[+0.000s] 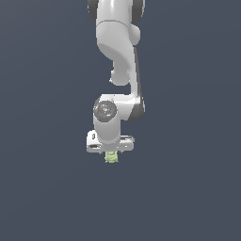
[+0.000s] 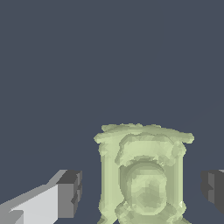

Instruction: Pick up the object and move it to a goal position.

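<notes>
The object [image 2: 142,175] is a pale yellow-green lumpy block with ragged edges. In the wrist view it sits between my two dark fingertips, one pad [image 2: 70,192] on one side and the other pad [image 2: 213,189] on the opposite side. A narrow gap shows on each side, so the pads do not touch it. My gripper [image 2: 142,192] is open around it. In the exterior view the object [image 1: 111,158] shows just below the white hand, and the gripper [image 1: 111,153] points straight down over it. The fingers are hard to make out there.
The white arm [image 1: 117,47] comes down from the top of the exterior view. The dark grey-blue floor [image 1: 47,188] stretches all around. No goal marker shows in either view.
</notes>
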`<state>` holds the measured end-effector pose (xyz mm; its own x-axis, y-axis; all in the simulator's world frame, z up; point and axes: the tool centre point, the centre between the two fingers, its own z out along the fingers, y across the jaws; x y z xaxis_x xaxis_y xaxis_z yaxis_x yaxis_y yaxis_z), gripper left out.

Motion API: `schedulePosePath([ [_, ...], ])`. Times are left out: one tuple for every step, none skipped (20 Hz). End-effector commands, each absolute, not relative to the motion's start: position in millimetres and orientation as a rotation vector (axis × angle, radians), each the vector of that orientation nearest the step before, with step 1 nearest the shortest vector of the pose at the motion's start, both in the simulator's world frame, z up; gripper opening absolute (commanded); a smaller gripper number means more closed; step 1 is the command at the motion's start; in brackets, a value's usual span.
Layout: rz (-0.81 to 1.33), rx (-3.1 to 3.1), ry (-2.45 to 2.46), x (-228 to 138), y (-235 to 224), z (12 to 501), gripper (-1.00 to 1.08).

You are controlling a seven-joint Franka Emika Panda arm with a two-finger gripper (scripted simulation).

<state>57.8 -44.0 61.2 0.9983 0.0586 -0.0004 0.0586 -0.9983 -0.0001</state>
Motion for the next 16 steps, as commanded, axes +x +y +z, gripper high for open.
schedulePosePath([
  [0.001,-3.140,-0.092,57.6,-44.2,49.4,1.00],
  [0.001,-3.140,-0.092,57.7,-44.3,46.4,1.00],
  [0.001,-3.140,-0.092,57.8,-44.3,44.2,1.00],
  [0.001,-3.140,-0.092,58.1,-44.4,42.8,1.00],
  [0.001,-3.140,-0.092,58.5,-44.4,42.3,1.00],
  [0.001,-3.140,-0.092,58.9,-44.5,42.4,1.00],
  [0.001,-3.140,-0.092,59.1,-44.5,42.6,1.00],
  [0.001,-3.140,-0.092,59.1,-44.5,42.6,-1.00],
  [0.001,-3.140,-0.092,59.1,-44.5,42.6,-1.00],
  [0.001,-3.140,-0.092,59.1,-44.5,42.6,-1.00],
  [0.001,-3.140,-0.092,59.1,-44.5,42.6,-1.00],
  [0.001,-3.140,-0.092,59.1,-44.5,42.6,-1.00],
  [0.001,-3.140,-0.092,59.1,-44.5,42.6,-1.00],
  [0.001,-3.140,-0.092,59.1,-44.5,42.6,-1.00],
  [0.001,-3.140,-0.092,59.1,-44.5,42.6,-1.00],
  [0.001,-3.140,-0.092,59.1,-44.5,42.6,-1.00],
])
